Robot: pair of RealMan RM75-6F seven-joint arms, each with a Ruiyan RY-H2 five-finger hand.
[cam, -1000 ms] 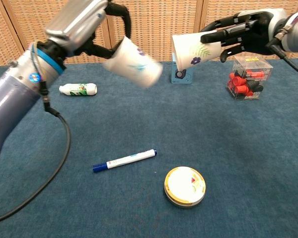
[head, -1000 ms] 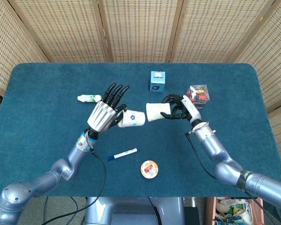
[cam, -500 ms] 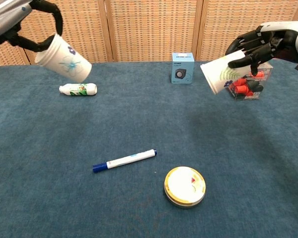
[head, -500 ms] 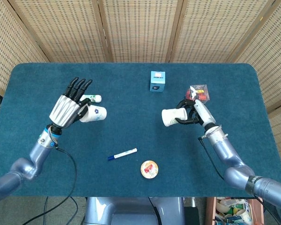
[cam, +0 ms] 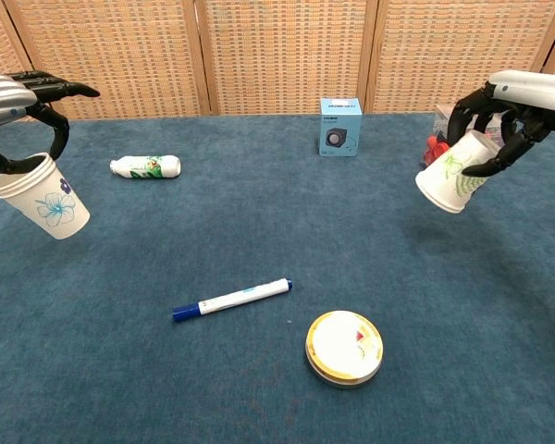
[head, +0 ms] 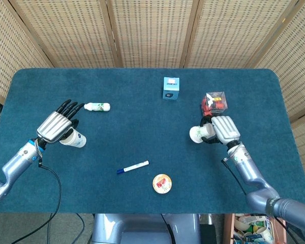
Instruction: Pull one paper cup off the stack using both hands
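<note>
Two white paper cups are apart, one in each hand. My left hand (head: 55, 124) (cam: 14, 100) holds a cup with a blue flower print (head: 73, 139) (cam: 44, 200) at the table's left side, mouth up and tilted, low over the cloth. At the right side, my right hand (head: 222, 129) (cam: 513, 111) grips a cup with a green leaf print (head: 199, 134) (cam: 453, 176), its mouth tipped down and toward the left. Neither cup touches the table.
A small white bottle (head: 97, 106) (cam: 146, 166) lies near the left hand. A blue box (head: 171, 88) (cam: 340, 127) stands at the back. A clear box of red parts (head: 215, 101) sits just behind the right hand. A marker (head: 132, 166) (cam: 231, 298) and a round tin (head: 162, 183) (cam: 344, 347) lie in front.
Both hands have swung outward and down, each carrying its cup: the left hand to the far left, the right hand toward the right, widening the gap between the cups.
</note>
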